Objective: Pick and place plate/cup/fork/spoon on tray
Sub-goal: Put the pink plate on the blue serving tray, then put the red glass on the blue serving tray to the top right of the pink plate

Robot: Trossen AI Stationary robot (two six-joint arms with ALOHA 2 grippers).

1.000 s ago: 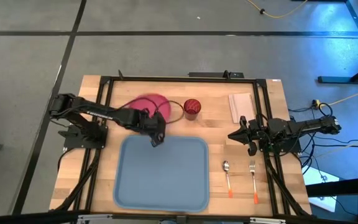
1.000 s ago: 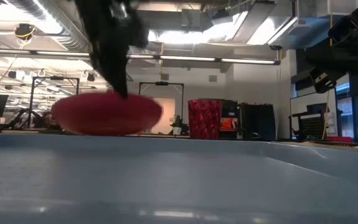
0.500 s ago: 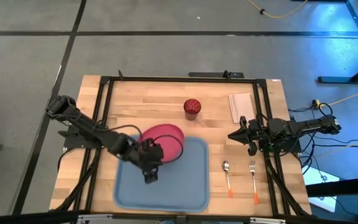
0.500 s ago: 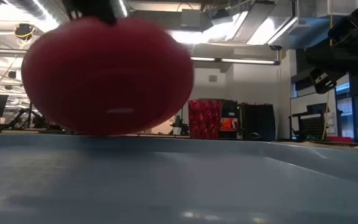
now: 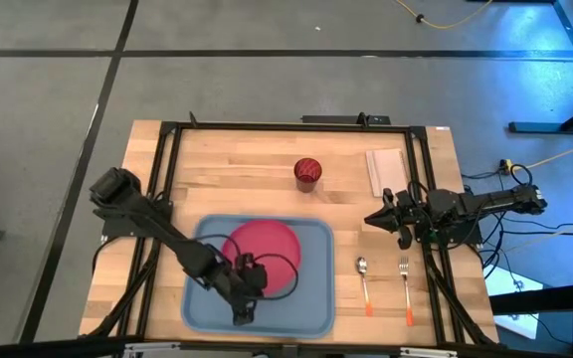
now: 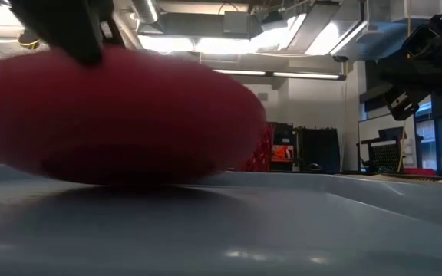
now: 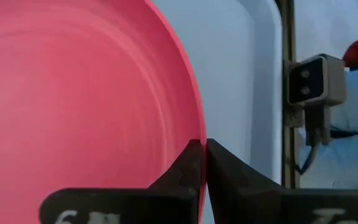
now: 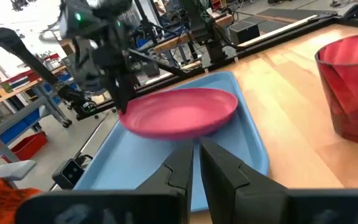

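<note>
The pink-red plate is over the light blue tray, low above its floor; it fills much of the low view's left side. My left gripper is shut on the plate's near-left rim. The dark red cup stands on the wood beyond the tray. The spoon and the fork lie on the table to the right of the tray. My right gripper is shut and empty, hovering right of the tray's far right corner. My left gripper pinches the plate's rim between its two fingers, at the plate's near-left edge. The fingers come slanting down from the table's left. The plate is about level, face up, over the tray floor; whether its base touches the tray I cannot tell.
A small pale sheet lies at the far right of the table. A black frame runs around the work area. The low camera's box stands just past the tray's near rim.
My left gripper has carried the plate from the wood left of the cup toward the table's near edge, over the tray's far rim, and down to just above the tray floor. It has stayed shut on the rim. The plate has stayed face up.
</note>
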